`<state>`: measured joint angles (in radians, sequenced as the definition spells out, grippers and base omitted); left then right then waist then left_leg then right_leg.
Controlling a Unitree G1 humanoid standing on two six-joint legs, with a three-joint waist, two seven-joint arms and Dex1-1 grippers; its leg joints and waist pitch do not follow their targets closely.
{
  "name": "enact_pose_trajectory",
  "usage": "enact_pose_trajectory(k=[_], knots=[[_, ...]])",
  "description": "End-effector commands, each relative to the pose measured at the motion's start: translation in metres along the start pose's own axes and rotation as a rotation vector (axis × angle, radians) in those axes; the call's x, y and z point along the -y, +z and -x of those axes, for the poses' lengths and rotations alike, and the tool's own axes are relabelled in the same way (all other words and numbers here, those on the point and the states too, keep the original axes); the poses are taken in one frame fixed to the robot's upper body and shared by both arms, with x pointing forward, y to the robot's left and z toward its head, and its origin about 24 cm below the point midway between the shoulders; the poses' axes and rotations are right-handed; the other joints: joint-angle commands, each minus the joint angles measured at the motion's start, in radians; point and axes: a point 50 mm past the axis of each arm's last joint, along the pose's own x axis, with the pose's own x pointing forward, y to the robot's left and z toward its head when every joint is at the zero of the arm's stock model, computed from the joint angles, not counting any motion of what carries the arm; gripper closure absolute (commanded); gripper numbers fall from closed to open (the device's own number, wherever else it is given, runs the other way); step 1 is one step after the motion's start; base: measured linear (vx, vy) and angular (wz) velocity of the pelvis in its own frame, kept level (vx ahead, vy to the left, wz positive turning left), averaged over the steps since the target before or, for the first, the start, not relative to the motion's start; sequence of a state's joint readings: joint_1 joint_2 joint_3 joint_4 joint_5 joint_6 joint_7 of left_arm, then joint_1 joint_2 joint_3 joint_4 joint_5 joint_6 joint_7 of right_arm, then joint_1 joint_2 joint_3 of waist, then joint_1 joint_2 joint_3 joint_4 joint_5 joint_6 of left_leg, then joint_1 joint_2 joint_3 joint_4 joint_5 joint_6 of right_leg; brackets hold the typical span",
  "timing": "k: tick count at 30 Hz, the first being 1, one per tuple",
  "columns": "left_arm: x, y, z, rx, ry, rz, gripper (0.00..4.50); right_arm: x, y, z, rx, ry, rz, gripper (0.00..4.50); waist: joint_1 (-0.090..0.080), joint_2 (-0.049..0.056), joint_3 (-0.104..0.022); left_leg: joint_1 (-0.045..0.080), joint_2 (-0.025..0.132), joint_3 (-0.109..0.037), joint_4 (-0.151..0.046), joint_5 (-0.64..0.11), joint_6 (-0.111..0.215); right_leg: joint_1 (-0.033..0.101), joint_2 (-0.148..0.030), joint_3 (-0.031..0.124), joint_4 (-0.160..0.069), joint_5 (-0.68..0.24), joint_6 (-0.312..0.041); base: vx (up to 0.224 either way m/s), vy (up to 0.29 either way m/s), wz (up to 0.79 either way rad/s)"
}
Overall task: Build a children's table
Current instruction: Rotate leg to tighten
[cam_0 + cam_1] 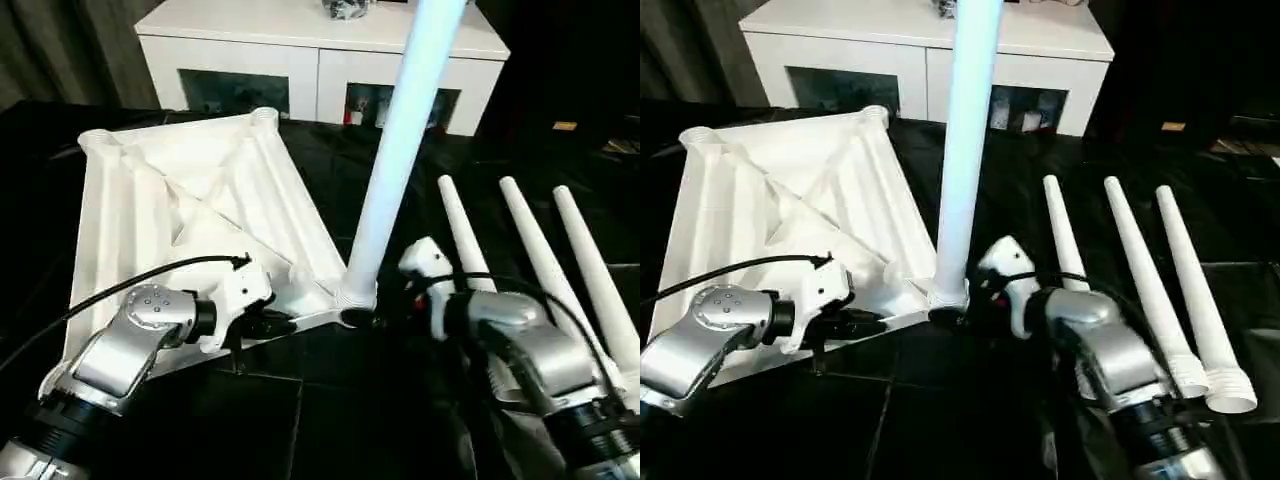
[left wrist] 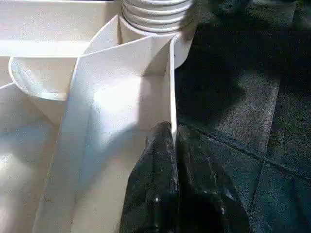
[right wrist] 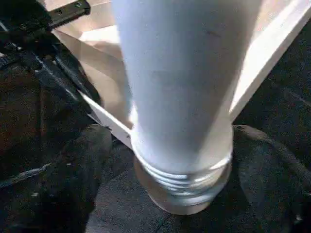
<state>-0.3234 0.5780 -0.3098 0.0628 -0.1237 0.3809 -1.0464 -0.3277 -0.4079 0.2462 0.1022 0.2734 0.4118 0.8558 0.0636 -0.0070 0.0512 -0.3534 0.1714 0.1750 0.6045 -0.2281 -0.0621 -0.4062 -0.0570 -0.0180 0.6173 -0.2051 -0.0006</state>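
Here the table top (image 1: 190, 210) lies upside down on the black surface (image 1: 330, 420), ribbed underside facing up, at the left of the scene. The left gripper (image 1: 262, 322) sits at the near edge of the top; its two black fingers (image 2: 163, 184) are pressed together, pinching the thin upright rim wall of the top between them. A black cable (image 1: 130, 285) runs along the left forearm to that gripper.

At the near right corner of the top, one leg (image 1: 395, 150) stands upright in its socket, tilted slightly, with its threaded collar (image 3: 182, 182) seated at the corner. The right gripper (image 1: 970, 300) is positioned at the base of this leg. Its fingers (image 3: 82, 160) stand apart, one on each side of the collar, and do not clamp it.

To the right, three loose legs (image 1: 1130, 280) lie side by side on the black surface, well apart from the top, thick threaded ends toward the robot. A white cabinet (image 1: 320, 55) with glass-fronted compartments stands behind the table top.
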Motion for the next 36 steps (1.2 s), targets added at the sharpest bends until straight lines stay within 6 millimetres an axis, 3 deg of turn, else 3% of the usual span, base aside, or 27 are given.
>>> enact_pose_trajectory(k=[1, 10, 11, 19, 20, 23, 26, 28, 31, 32, 36], knots=[[0.003, 0.012, 0.0, 0.046, -0.038, -0.049, 4.5, 0.002, 0.002, -0.001, -0.006, 0.0, 0.011, 0.71, 0.0, 0.003, -0.064, 0.006, 0.05, -0.011, -0.065, 0.006, 0.069, 0.059, -0.069, 0.037, -0.039, 0.127, -0.305, 0.0, 0.0, 0.0], [0.002, 0.011, 0.002, 0.044, -0.031, -0.044, 4.5, 0.003, 0.002, -0.003, 0.004, 0.0, 0.001, 1.39, 0.001, 0.002, -0.062, 0.005, 0.049, -0.011, -0.063, -0.013, 0.059, 0.059, -0.07, 0.038, -0.04, 0.086, -0.297, 0.0, 0.0, 0.0], [0.003, 0.01, 0.002, 0.04, -0.034, -0.041, 4.5, 0.002, 0.0, -0.003, 0.001, 0.004, -0.005, 1.63, 0.0, 0.004, -0.061, 0.005, 0.049, -0.012, -0.064, -0.025, 0.054, 0.058, -0.07, 0.038, -0.041, 0.073, -0.295, 0.0, 0.0, 0.0], [0.006, 0.001, 0.001, -0.005, -0.045, -0.016, 4.5, 0.001, -0.016, -0.01, -0.052, -0.051, -0.033, 1.78, -0.001, 0.003, -0.061, 0.004, 0.047, -0.012, -0.064, -0.048, 0.043, 0.058, -0.07, 0.039, -0.043, 0.037, -0.287, 0.0, 0.0, 0.0], [0.006, -0.002, -0.005, -0.023, -0.023, 0.0, 4.5, 0.007, -0.021, -0.017, -0.06, -0.158, -0.065, 1.78, -0.006, 0.003, -0.058, 0.004, 0.048, -0.011, -0.066, -0.065, 0.037, 0.052, -0.071, 0.039, -0.046, 0.0, -0.285, 0.0, 0.0, 0.0], [0.003, 0.002, -0.017, 0.004, 0.045, 0.055, 4.5, 0.013, -0.024, -0.027, -0.051, -0.288, -0.132, 1.78, -0.017, 0.004, -0.051, 0.006, 0.047, -0.016, -0.076, -0.139, -0.01, 0.052, -0.072, 0.038, -0.061, -0.144, -0.259, 0.0, 0.0, 0.0], [-0.003, 0.016, -0.042, 0.07, 0.183, 0.141, 4.5, 0.019, -0.027, -0.044, -0.037, -0.476, -0.261, 1.78, -0.03, 0.003, -0.05, 0.01, 0.046, -0.018, -0.079, -0.206, -0.05, 0.045, -0.072, 0.042, -0.073, -0.272, -0.221, 0.0, 0.0, 0.0], [-0.005, 0.027, -0.056, 0.107, 0.24, 0.201, 4.5, 0.021, -0.029, -0.055, -0.041, -0.562, -0.317, 1.78, -0.031, 0.0, -0.049, 0.01, 0.044, -0.02, -0.08, -0.221, -0.055, 0.043, -0.072, 0.042, -0.079, -0.308, -0.201, 0.0, 0.0, 0.0], [-0.007, 0.037, -0.071, 0.125, 0.32, 0.275, 4.5, 0.02, -0.027, -0.069, -0.045, -0.637, -0.349, 1.78, -0.033, -0.002, -0.05, 0.012, 0.042, -0.017, -0.076, -0.227, -0.051, 0.037, -0.071, 0.043, -0.084, -0.328, -0.188, 0.0, 0.0, 0.0], [-0.009, 0.042, -0.079, 0.119, 0.372, 0.288, 4.5, 0.02, -0.027, -0.076, -0.048, -0.682, -0.365, 1.78, -0.03, -0.003, -0.055, 0.006, 0.041, -0.018, -0.075, -0.201, -0.045, 0.041, -0.071, 0.043, -0.081, -0.3, -0.177, 0.0, 0.0, 0.0], [-0.011, 0.049, -0.093, 0.076, 0.464, 0.26, 4.5, 0.016, -0.016, -0.098, -0.028, -0.703, -0.381, 1.79, -0.026, -0.002, -0.06, 0.004, 0.04, -0.017, -0.072, -0.165, -0.027, 0.042, -0.069, 0.041, -0.075, -0.211, -0.183, 0.0, 0.0, 0.0]])
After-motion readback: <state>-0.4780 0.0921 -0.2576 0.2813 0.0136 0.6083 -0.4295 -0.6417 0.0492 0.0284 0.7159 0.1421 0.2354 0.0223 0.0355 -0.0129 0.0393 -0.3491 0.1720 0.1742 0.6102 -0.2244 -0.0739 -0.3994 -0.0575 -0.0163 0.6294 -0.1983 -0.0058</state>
